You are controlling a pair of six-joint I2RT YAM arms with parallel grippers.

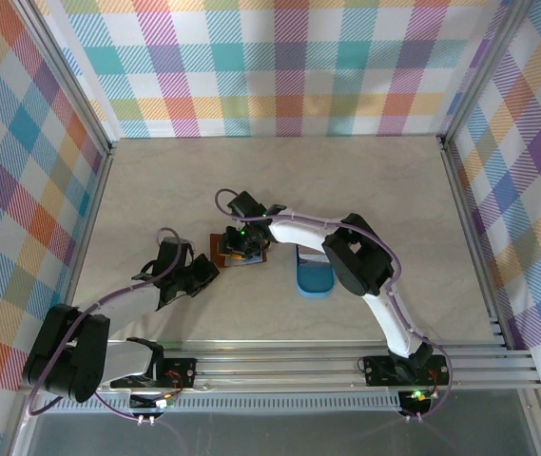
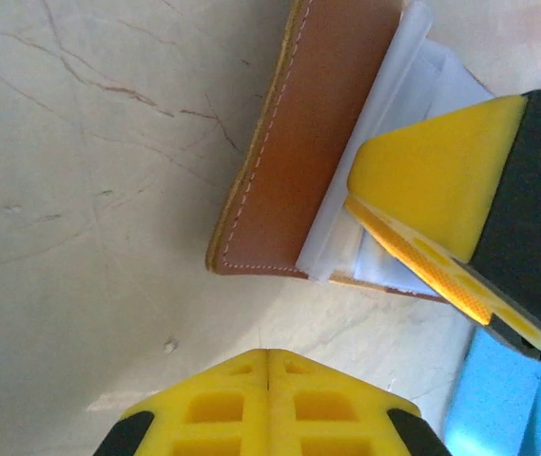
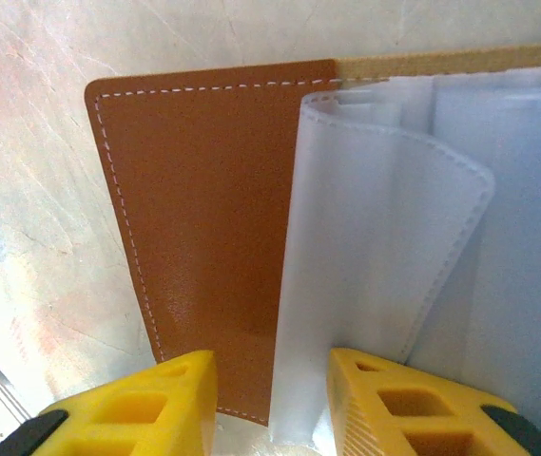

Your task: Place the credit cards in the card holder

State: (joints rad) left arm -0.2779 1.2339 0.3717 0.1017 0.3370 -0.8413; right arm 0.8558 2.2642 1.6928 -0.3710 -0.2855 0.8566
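Lying open beneath right tool (image 3: 272, 404), card holder (image 3: 203, 237)

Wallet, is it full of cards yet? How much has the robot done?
Not yet. Done: the card holder lies open on the table, clear sleeves fanned out. In hand: the right gripper, open, has one sleeve edge between its fingers; the left gripper is shut and empty nearby. Left: I can't make out a card in any sleeve, so sliding them in seems yet to come.

Left pincer (image 2: 268, 366) closed, right pincer (image 3: 272, 370) parted, arms converging.
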